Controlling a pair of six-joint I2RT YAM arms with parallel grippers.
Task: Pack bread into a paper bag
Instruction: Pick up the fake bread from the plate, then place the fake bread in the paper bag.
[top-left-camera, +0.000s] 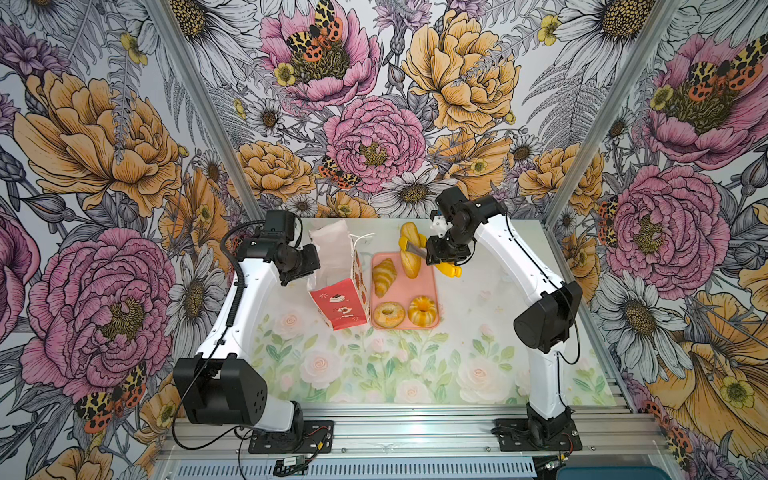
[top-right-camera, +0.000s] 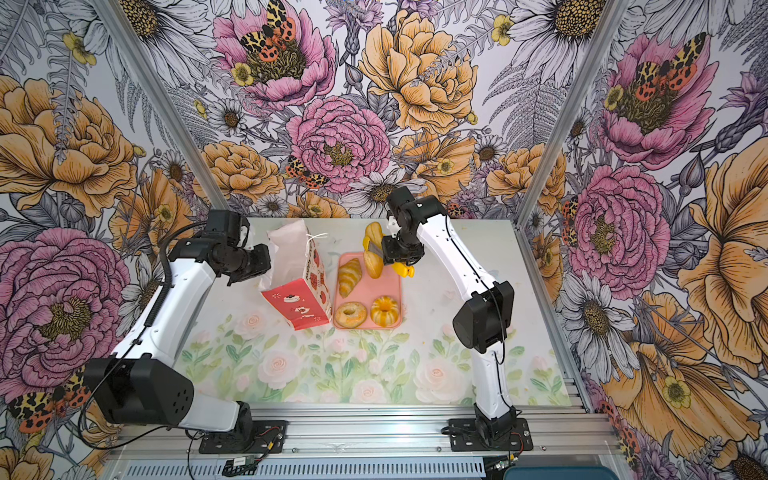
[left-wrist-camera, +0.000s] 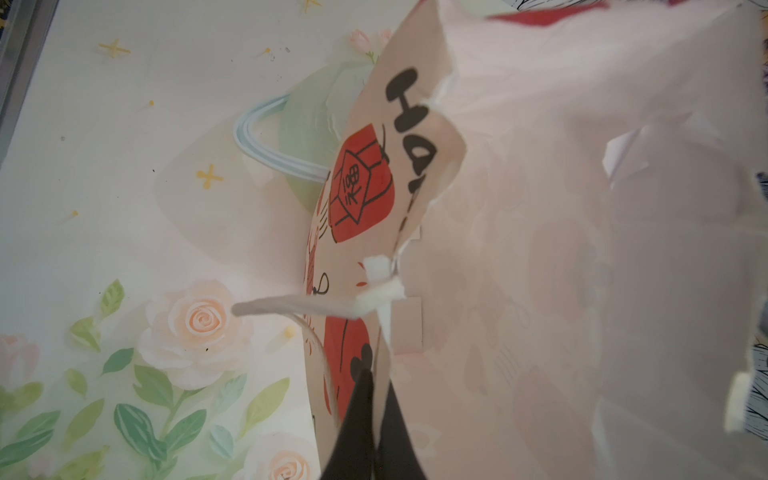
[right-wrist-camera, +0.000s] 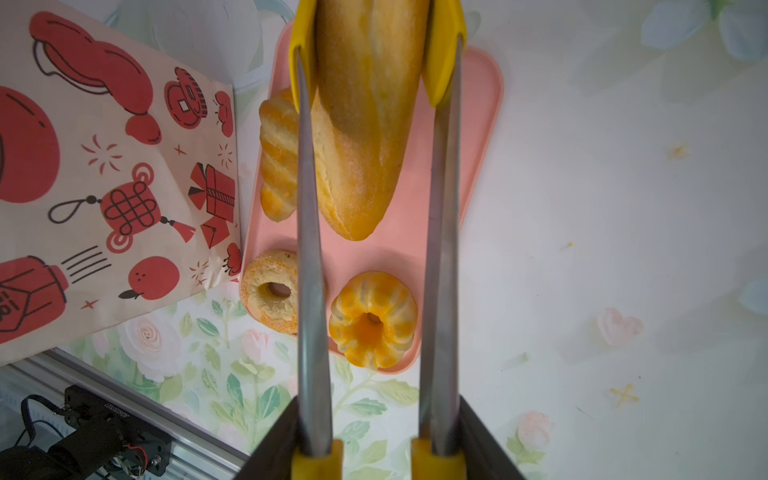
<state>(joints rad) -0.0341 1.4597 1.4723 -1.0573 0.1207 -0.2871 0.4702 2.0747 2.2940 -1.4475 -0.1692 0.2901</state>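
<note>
On the table (top-left-camera: 374, 374), nearest the front edge, a bagel (top-left-camera: 389, 314) and a fluted bun (top-left-camera: 423, 310) sit side by side at the near end of a pink tray (top-left-camera: 430, 286). A croissant (top-left-camera: 383, 276) lies behind the bagel. The paper bag (top-left-camera: 340, 307) stands just beside the tray's left edge.

Farther back, the right gripper (right-wrist-camera: 378, 449) squeezes a pair of tongs (right-wrist-camera: 311, 249). The right wrist view shows both yellow tips clamped on either side of the long loaf (right-wrist-camera: 365, 124). In both top views only one steel arm crosses the loaf, which hangs over the tray's far edge. Whether its near end touches the tray cannot be told.

The arm's wrist hides the left gripper's fingers in the top views. The left wrist view shows its black fingers (left-wrist-camera: 357, 415) closed on the bag's rim, just below a white string handle (left-wrist-camera: 291, 305) and black lettering.

There are four pieces of bread, one bag, one tray and one pair of tongs. Three pieces lie on the tray and one is in the tongs.
</note>
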